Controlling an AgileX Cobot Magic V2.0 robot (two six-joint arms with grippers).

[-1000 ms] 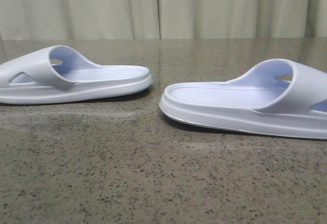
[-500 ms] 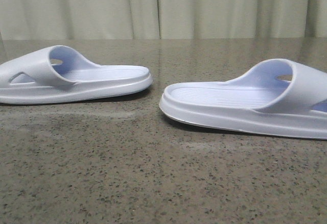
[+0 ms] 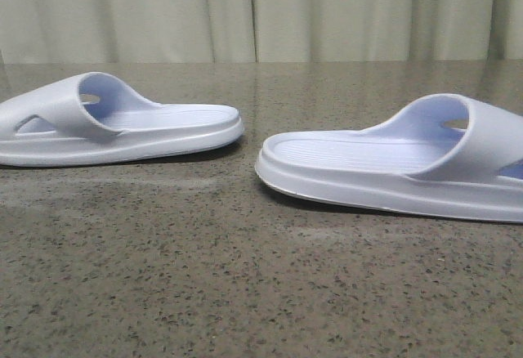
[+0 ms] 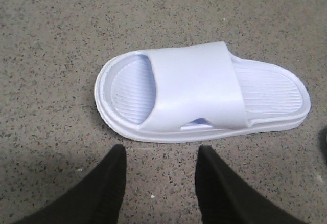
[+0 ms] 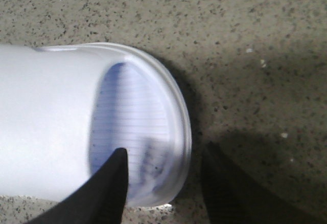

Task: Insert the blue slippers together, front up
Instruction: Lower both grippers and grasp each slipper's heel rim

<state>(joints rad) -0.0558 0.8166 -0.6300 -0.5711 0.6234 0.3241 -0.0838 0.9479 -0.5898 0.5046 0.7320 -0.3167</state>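
Two pale blue slippers lie sole-down on the speckled table, heels pointing at each other. The left slipper (image 3: 122, 125) (image 4: 199, 91) rests at the left, the right slipper (image 3: 392, 166) (image 5: 61, 127) at the right. Neither gripper shows in the front view. In the left wrist view my left gripper (image 4: 161, 155) hangs open over bare table, just beside the left slipper's side with the triangular cutout. In the right wrist view, which is blurred, my right gripper (image 5: 164, 155) is open at the right slipper's toe end. One finger (image 5: 115, 183) is over the footbed, the other (image 5: 225, 188) outside the rim.
The speckled stone table (image 3: 245, 276) stretches in front of both slippers. A pale curtain (image 3: 261, 15) hangs behind its far edge. A gap of table separates the two heels.
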